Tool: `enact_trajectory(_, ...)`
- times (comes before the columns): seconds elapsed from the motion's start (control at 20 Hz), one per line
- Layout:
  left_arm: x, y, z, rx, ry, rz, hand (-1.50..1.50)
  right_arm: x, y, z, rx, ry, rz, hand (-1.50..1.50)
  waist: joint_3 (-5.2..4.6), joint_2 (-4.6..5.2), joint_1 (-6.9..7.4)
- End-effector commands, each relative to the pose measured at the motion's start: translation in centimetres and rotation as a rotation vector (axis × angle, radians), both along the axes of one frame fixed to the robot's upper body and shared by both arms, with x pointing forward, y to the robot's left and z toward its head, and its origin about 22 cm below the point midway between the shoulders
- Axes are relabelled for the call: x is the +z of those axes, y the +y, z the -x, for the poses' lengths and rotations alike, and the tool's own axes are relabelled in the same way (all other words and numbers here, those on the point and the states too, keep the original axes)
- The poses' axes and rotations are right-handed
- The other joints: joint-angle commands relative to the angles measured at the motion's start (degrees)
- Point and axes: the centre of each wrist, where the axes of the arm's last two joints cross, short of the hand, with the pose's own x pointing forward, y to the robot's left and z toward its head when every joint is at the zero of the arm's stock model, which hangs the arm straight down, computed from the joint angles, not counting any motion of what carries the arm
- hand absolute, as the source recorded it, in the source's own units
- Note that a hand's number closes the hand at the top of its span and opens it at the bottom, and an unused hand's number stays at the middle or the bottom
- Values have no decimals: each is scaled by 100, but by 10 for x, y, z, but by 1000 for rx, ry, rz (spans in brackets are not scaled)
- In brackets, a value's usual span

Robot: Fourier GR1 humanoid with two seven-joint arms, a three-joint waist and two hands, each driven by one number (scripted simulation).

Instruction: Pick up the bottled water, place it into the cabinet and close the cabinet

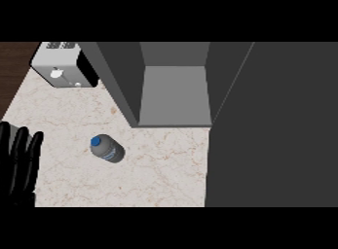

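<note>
While the bottled water (pixel 106 149) stands untouched on the counter (pixel 157 175), just in front of the open cabinet (pixel 173 92), I log 0 steps done. Left hand (pixel 11 163) rests left of the bottle, fingers straight; right hand unseen.

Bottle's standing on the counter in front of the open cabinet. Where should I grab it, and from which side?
Judging from the pose, take the water bottle round its body below the blue cap, not by the cap. It stands upright on the counter with bare marble all round, so a sideways wrap should work. The left hand, open at the left edge, is the only hand in view; come from that side.
</note>
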Motion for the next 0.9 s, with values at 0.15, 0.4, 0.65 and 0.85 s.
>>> enact_trajectory(0.15, 4, -7, 37, 6, 17, 32, -150, 13, -3, 42, 5, 9, 8, -150, 2, 2, -7)
enact_trajectory(0.4, -4, -18, 43, 22, 20, 37, -150, 21, -6, 42, 12, 20, -7, -150, 1, 15, 22)
enact_trajectory(0.65, 0, 2, 47, 23, 29, 22, -150, 31, -5, 62, 15, 18, -8, -150, -3, 7, -14)
enact_trajectory(0.85, -15, -16, 44, 46, 44, 26, -150, 29, 2, 71, 15, 3, -11, -150, -2, -5, -51)
